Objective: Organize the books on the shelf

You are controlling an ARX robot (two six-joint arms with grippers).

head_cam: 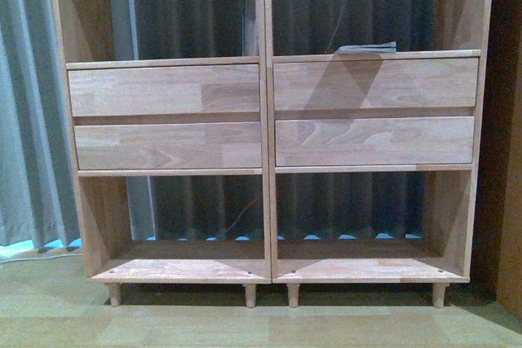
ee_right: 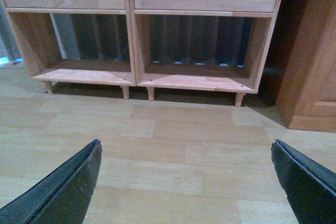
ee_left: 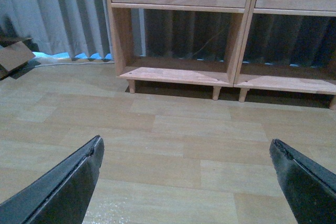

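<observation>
Front view: the shelf [head_cam: 267, 201] fills most of the frame, light wood, two columns side by side. Four plain drawer fronts [head_cam: 167, 90] run across its middle, two per column, with open cubbies above and below. The book [head_cam: 367, 47] lies flat in the upper right cubby, on the board just above the top right drawer front, near the middle of that cubby. It shows only as a thin pale sliver and its print cannot be made out. The two lower cubbies hold nothing visible. Short peg legs [head_cam: 250, 295] stand on a pale wooden floor [head_cam: 245, 328], and a grey curtain [head_cam: 28, 120] hangs behind and to the left. Neither arm is in this view.

Left wrist view: the left gripper [ee_left: 185, 141] is spread wide, its dark fingers [ee_left: 73, 182] far apart at either side with only bare floor between them, and it holds nothing. The shelf's lower left cubby lies far ahead. A cardboard box [ee_left: 13, 56] sits on the floor at the far left by the curtain.

Right wrist view: the right gripper [ee_right: 185, 143] is likewise spread wide and holds nothing, over bare floor. Both lower cubbies stand far ahead, with a darker wooden cabinet [ee_right: 315, 66] just right of the shelf
</observation>
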